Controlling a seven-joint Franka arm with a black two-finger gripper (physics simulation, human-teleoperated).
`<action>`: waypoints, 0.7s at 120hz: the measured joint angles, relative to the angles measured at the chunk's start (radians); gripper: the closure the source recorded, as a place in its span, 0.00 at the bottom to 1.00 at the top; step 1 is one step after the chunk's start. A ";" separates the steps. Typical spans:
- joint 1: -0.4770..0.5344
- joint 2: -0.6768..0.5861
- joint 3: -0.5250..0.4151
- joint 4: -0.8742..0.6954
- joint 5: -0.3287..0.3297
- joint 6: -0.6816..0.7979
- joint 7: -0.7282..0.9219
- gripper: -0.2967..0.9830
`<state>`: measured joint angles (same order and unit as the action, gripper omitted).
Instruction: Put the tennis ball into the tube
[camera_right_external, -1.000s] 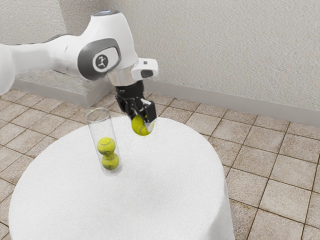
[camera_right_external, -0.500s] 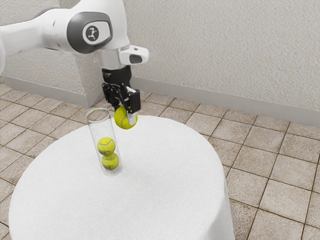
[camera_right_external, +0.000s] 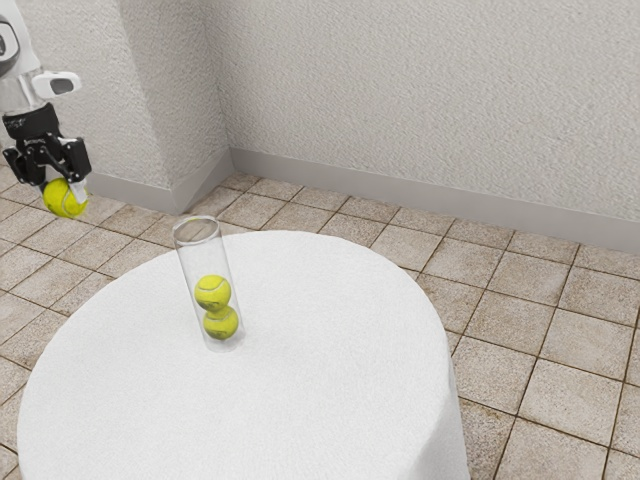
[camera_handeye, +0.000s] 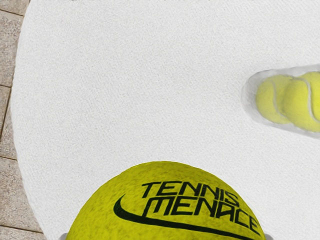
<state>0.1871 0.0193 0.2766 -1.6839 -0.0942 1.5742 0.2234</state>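
Observation:
At the exterior view's upper left, my black gripper (camera_right_external: 62, 190) is shut on a yellow-green tennis ball (camera_right_external: 66, 199), held in the air well to the exterior view's left of the tube. The clear tube (camera_right_external: 192, 258) stands upright on the round table, its open rim upward. Inside its lower part are two stacked balls, an upper one (camera_right_external: 212, 292) and a lower one (camera_right_external: 221, 323). In the wrist view the held ball (camera_handeye: 165, 205) bears dark lettering, and the tube's base (camera_handeye: 249, 95) appears beyond it with the two balls.
A white cloth covers the round table (camera_right_external: 320, 350), whose edge also shows in the wrist view. Beige floor tiles (camera_right_external: 560, 370) surround it. A textured wall (camera_right_external: 430, 100) with a grey skirting runs behind, and a wall corner juts out behind the tube.
My gripper has swung far toward the exterior view's left with the ball still held, passing from the tube's right side to well left of it. The tube and its two balls have stayed put.

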 joint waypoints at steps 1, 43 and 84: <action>-0.012 0.001 0.013 0.001 0.000 0.000 0.001 0.50; -0.110 -0.005 0.051 -0.030 -0.041 0.029 -0.004 0.49; -0.373 0.146 -0.016 0.093 -0.120 0.102 -0.031 0.50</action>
<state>-0.1864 0.1648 0.2609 -1.5906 -0.2143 1.6766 0.1928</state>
